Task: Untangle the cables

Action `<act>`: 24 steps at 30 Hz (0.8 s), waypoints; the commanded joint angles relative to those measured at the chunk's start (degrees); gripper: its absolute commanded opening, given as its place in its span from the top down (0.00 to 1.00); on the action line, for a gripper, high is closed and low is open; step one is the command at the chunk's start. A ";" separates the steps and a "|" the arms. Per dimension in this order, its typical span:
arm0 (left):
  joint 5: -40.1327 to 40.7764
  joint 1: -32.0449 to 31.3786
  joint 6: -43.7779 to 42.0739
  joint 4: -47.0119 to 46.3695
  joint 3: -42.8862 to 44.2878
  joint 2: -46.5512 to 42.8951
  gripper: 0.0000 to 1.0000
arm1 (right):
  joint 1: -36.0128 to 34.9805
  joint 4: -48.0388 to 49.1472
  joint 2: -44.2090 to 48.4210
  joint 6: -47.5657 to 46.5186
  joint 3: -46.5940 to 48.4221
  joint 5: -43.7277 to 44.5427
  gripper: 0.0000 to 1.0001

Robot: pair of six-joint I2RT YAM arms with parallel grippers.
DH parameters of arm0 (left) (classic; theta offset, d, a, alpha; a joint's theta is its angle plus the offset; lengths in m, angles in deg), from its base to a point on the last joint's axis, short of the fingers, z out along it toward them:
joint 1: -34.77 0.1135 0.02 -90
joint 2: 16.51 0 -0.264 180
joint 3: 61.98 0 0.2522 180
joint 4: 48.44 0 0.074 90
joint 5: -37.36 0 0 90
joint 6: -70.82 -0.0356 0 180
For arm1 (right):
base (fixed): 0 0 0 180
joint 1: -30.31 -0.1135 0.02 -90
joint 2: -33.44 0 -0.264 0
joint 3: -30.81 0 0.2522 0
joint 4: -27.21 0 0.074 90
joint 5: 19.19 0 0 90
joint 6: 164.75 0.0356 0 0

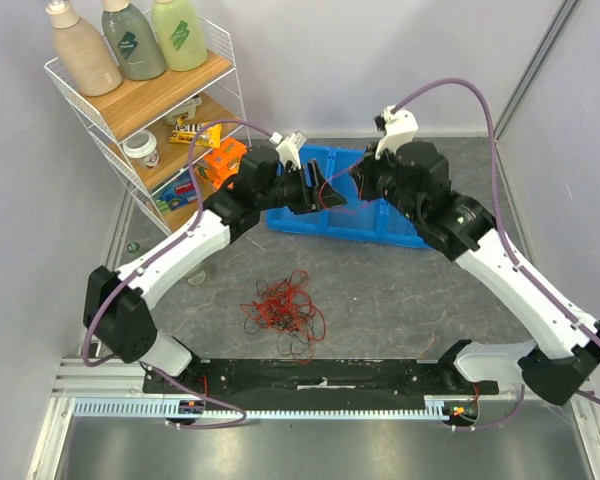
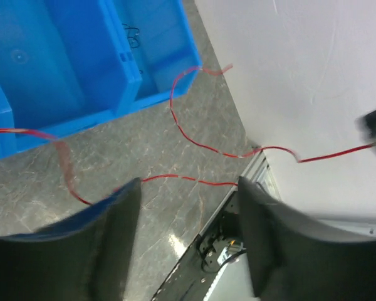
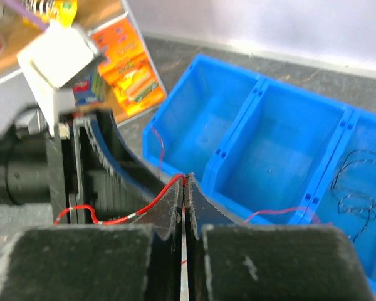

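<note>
A loose clump of red and black cables (image 1: 283, 305) lies on the table in front of the arm bases. My right gripper (image 1: 363, 188) is shut on a single red cable (image 3: 151, 202), pinched at the fingertips (image 3: 187, 182) above the blue bin. That red cable (image 2: 194, 141) runs slack across the left wrist view and passes just past the tips of my left gripper (image 2: 188, 185), which is open with nothing between its fingers (image 2: 116, 232). In the top view my left gripper (image 1: 325, 190) faces the right one closely, over the bin's near edge.
A blue divided bin (image 1: 380, 225) sits at the back centre. A black cable (image 3: 354, 194) lies in one of its compartments. A white wire shelf (image 1: 145, 100) with bottles and boxes stands at the back left. Walls close both sides.
</note>
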 commanded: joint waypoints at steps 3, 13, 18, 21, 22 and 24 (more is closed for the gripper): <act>7.25 2.39 -3.56 4.99 0.63 -0.32 0.10 | 10.76 1.54 -4.38 -0.18 8.48 -7.98 1.00; 15.88 2.65 -10.77 9.57 -14.48 -19.47 0.09 | 21.94 11.29 -13.08 4.39 5.05 -22.03 1.00; 12.28 2.65 -11.22 10.35 -22.31 -28.97 0.15 | 22.56 13.32 -17.30 5.00 6.20 -22.66 1.00; 11.31 2.57 -12.53 14.56 -22.94 -31.53 0.15 | 22.82 16.83 -19.49 5.27 4.97 -22.57 1.00; 11.05 2.65 -12.88 16.23 -23.11 -32.05 0.15 | 23.17 17.10 -20.46 5.70 5.14 -22.75 1.00; 10.78 2.57 -13.24 17.56 -23.90 -33.11 0.15 | 23.96 18.59 -21.87 6.15 4.97 -23.53 1.00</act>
